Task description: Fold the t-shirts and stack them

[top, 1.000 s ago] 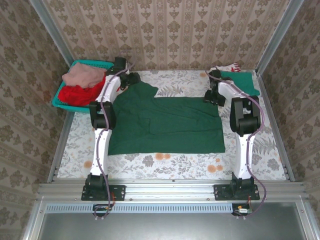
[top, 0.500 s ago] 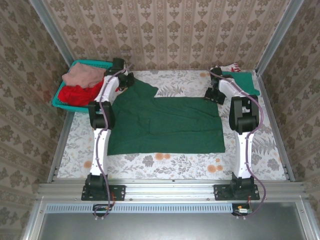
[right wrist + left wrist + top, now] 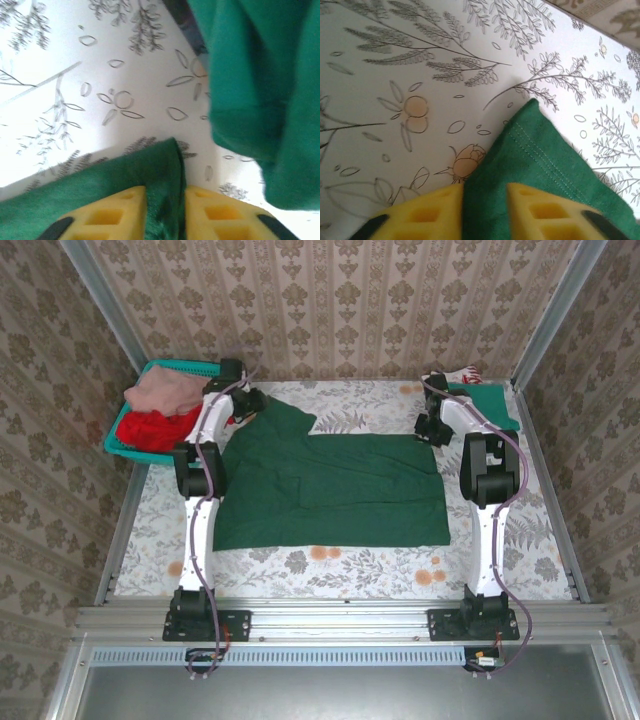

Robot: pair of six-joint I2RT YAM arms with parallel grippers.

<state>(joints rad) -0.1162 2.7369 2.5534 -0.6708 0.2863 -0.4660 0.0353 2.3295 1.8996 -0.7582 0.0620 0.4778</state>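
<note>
A large dark green t-shirt (image 3: 330, 490) lies spread flat across the middle of the table. My left gripper (image 3: 248, 405) is at its far left sleeve corner. In the left wrist view the yellow fingers (image 3: 430, 212) of the left gripper (image 3: 485, 192) are closing on the stitched green hem (image 3: 540, 150). My right gripper (image 3: 432, 430) is at the shirt's far right corner. There the right gripper (image 3: 165, 197) is closing on a bunched fold of the green cloth (image 3: 110, 175).
A teal mesh basket (image 3: 185, 367) at the back left holds a dusty pink t-shirt (image 3: 165, 390) and a red t-shirt (image 3: 150, 430). A folded teal-green t-shirt (image 3: 490, 405) lies at the back right, close beside my right gripper, with a white-red t-shirt (image 3: 462, 373) behind it.
Both grippers are closing on the far corners of the dark green t-shirt. The left gripper has shifted slightly to the left, the right one slightly to the right.
</note>
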